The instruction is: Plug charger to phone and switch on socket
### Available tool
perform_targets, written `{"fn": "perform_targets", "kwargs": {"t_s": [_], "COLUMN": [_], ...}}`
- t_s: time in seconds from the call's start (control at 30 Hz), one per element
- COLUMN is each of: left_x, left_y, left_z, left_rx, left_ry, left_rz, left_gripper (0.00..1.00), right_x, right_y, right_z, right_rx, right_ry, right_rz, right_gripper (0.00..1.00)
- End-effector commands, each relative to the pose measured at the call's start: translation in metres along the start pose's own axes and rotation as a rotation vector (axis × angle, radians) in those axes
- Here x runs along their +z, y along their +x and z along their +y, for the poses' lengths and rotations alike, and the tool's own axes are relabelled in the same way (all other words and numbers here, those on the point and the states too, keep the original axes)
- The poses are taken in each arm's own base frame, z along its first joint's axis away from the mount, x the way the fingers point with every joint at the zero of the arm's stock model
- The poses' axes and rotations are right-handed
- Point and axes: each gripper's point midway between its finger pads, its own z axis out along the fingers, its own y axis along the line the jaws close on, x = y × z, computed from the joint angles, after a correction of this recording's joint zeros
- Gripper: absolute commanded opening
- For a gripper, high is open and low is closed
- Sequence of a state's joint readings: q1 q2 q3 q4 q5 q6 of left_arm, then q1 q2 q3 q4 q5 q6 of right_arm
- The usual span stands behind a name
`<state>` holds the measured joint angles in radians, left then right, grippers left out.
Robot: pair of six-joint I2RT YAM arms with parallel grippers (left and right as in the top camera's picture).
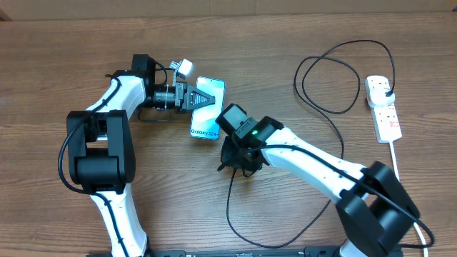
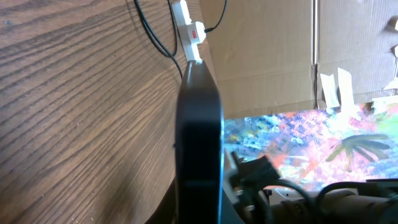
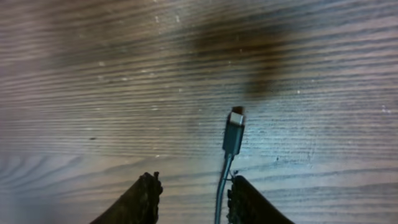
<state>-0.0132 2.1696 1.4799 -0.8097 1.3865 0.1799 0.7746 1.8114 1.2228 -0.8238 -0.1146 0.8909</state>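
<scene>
The phone, its light blue screen up, is tilted off the table with my left gripper shut on the middle of its left side. The left wrist view shows the phone edge-on as a dark slab. The charger cable loops across the table to its white plug in the socket. My right gripper points down at the table just right of the phone. Its jaws stand apart around the cable, which rests against the right finger. The connector tip lies just ahead of them.
The socket's white cord runs toward the table's front right. Slack black cable circles at the back right. In the left wrist view the socket lies far off, with cardboard walls and a colourful sheet beyond the table.
</scene>
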Motion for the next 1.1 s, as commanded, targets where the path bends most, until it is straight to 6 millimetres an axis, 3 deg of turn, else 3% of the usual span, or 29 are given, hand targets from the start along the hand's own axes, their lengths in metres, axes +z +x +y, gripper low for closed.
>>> {"fn": "perform_targets", "kwargs": {"t_s": [0.0, 0.2, 0.4, 0.53, 1.07], "left_x": [0.001, 0.001, 0.001, 0.001, 0.001], "left_y": [-0.002, -0.002, -0.002, -0.002, -0.002], "left_z": [-0.004, -0.004, -0.004, -0.004, -0.004], "left_rx": [0.008, 0.012, 0.012, 0.012, 0.012], "left_ry": [0.042, 0.042, 0.042, 0.043, 0.043], "left_rz": [-0.007, -0.008, -0.008, -0.008, -0.008], "left_gripper": [0.04, 0.04, 0.04, 0.04, 0.04], "right_x": [0.009, 0.013, 0.018, 0.023, 0.036], "right_y": [0.002, 0.005, 0.015, 0.022, 0.016], "right_z": [-0.002, -0.023, -0.019, -0.018, -0.023], "right_rx": [0.013, 0.078, 0.074, 0.063, 0.082], "right_ry": [0.039, 0.152, 0.14, 0.141, 0.169], "right_rz": [-0.011, -0.033, -0.014, -0.02, -0.052], "right_gripper": [0.4, 0.38, 0.3, 0.3, 0.3]}}
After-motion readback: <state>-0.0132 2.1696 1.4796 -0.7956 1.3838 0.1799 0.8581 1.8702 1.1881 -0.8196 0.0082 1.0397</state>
